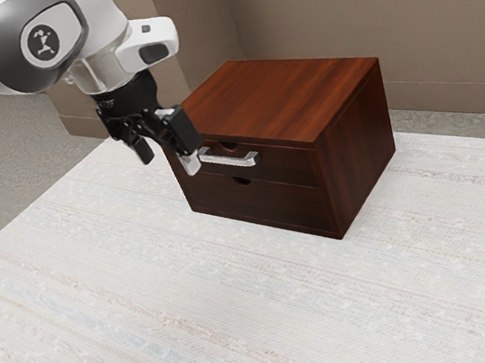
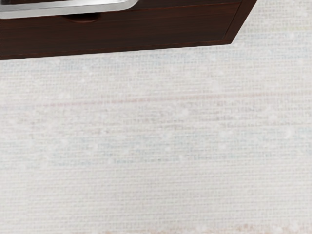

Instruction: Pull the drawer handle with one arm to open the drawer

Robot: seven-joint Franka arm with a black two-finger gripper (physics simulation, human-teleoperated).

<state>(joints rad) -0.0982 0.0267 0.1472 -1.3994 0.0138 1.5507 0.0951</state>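
Observation:
A dark wooden cabinet (image 1: 281,103) with two drawers stands on the table. The upper drawer (image 1: 267,161) carries a silver bar handle (image 1: 230,158), and its front looks about flush with the lower drawer's front (image 1: 259,202). My black gripper (image 1: 164,146) hangs at the handle's end on the exterior view's left, just above and beside it. Its fingers stand apart, open, with nothing held between them. In the wrist view the silver handle (image 2: 68,7) and the dark drawer front (image 2: 122,31) lie just ahead of my hand, above pale table cloth.
The cabinet rests on a pale woven tabletop (image 1: 199,316) with wide free room in front and to both sides. A beige wall (image 1: 381,6) rises behind the cabinet. The table's near edge drops off at the lower left corner of the exterior view.

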